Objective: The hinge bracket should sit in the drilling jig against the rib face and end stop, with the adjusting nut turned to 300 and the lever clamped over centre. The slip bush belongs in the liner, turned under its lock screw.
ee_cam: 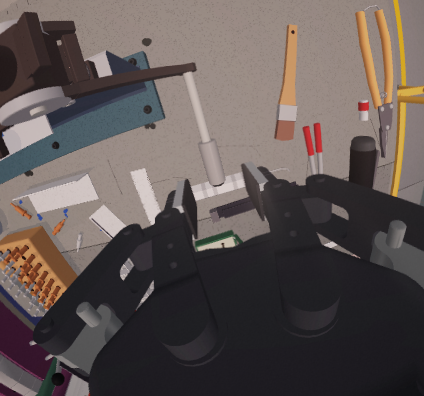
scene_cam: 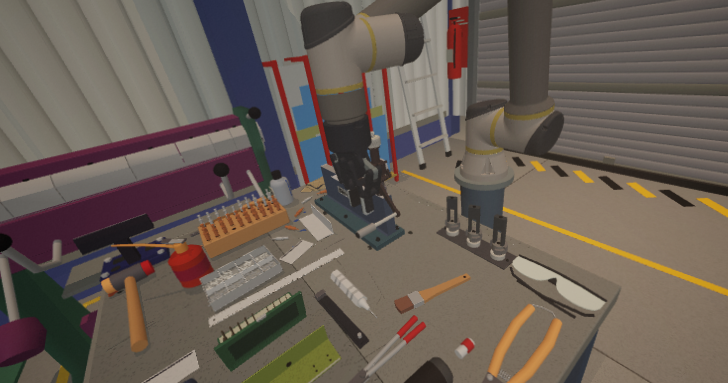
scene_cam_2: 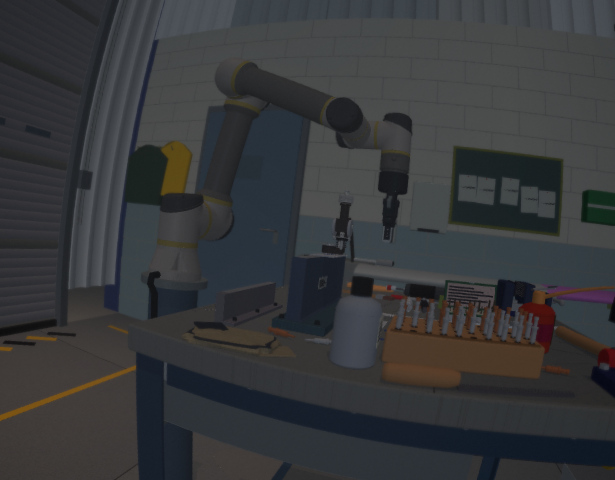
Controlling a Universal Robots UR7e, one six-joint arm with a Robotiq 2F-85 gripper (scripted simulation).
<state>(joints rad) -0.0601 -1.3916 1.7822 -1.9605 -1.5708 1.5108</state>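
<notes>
A pale folded plate is lying on the table left of the drilling jig (scene_cam: 356,204). The jig is a blue block on a teal base at the back of the table. Its dark clamp arm carries a pale lever (ee_cam: 203,127) that sticks out toward the table's middle. A pale round collar (ee_cam: 27,107) sits on the jig's top. My gripper (ee_cam: 220,197) hangs open and empty just above the lever's handle end, in front of the jig. I cannot pick out the slip bush.
An orange block of drill bits (scene_cam: 242,220) stands left of the jig, with a white bottle (scene_cam_2: 355,325) behind it. A rack of three holders (scene_cam: 475,230) is to the right. A brush (scene_cam: 430,294), pliers (scene_cam: 524,342), safety glasses (scene_cam: 558,283) and a red oil can (scene_cam: 188,263) lie nearer.
</notes>
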